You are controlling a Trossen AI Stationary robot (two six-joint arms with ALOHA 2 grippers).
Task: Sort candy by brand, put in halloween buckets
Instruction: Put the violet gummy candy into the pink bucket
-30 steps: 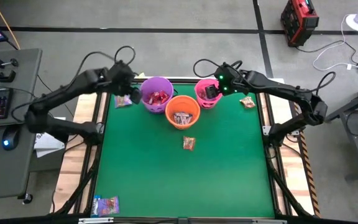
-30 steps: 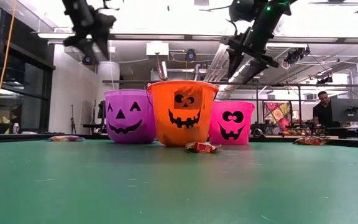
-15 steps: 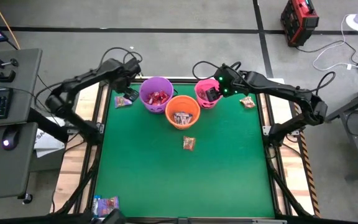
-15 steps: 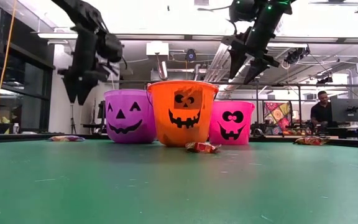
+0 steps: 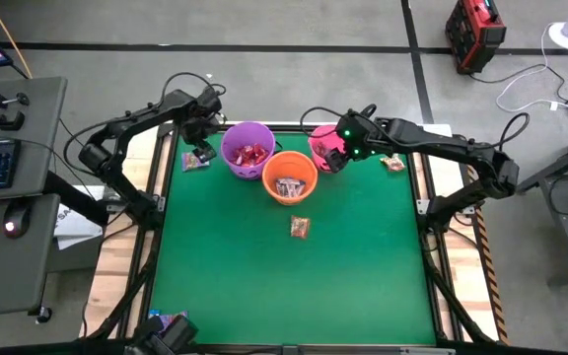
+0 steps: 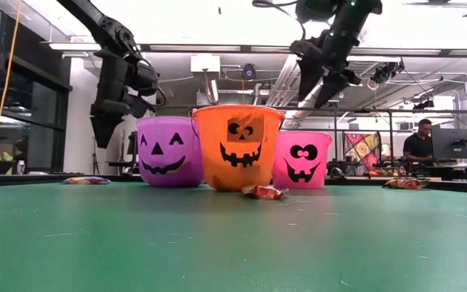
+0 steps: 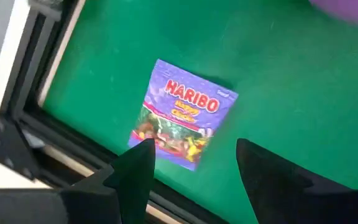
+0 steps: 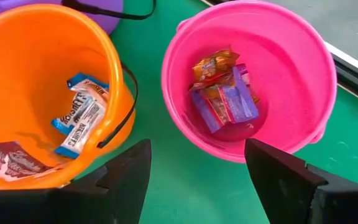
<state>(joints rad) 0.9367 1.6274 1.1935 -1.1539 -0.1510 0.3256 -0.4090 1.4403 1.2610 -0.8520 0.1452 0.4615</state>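
Observation:
Three buckets stand at the table's far side: purple [image 5: 248, 148], orange [image 5: 290, 176] and pink [image 5: 325, 148], each with candy inside. My left gripper [image 7: 194, 162] is open and hangs over a purple Haribo packet [image 7: 182, 115] that lies flat by the far left corner [image 5: 194, 161]. Its fingers are clear of the packet. My right gripper [image 8: 197, 168] is open and empty. It hovers above the near rim of the pink bucket [image 8: 247, 81].
Loose candy lies on the green mat: one piece in front of the orange bucket [image 5: 300, 227], one right of the pink bucket [image 5: 392, 162], one packet at the near left corner [image 5: 171, 323]. The table's frame rail [image 7: 36, 155] runs close beside the Haribo packet.
My left gripper has come down from high above the table by the purple bucket, toward the Haribo packet at the far left corner. It now hangs low over the packet. The buckets and candy have stayed where they were.

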